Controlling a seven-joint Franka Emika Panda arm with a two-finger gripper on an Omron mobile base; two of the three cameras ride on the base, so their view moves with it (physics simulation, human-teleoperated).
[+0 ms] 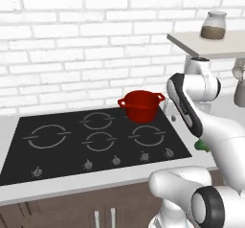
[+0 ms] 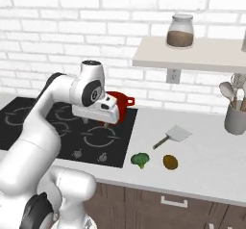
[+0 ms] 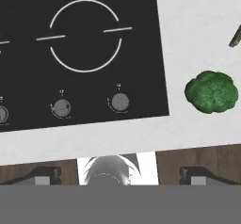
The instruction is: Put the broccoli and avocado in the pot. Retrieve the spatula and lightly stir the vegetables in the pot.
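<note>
Evidently red pot (image 1: 141, 106) on stove (image 1: 72, 143), glass jar (image 2: 180, 31) brown-filled

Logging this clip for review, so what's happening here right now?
Nothing is held yet. The arm's end effector hangs open above the front right of the cooktop, looking down at the broccoli. Broccoli and avocado lie side by side on the counter to the right of the cooktop, with the spatula just behind them. The red pot sits on the back right of the cooktop; whether anything is inside it can't be told.
</note>
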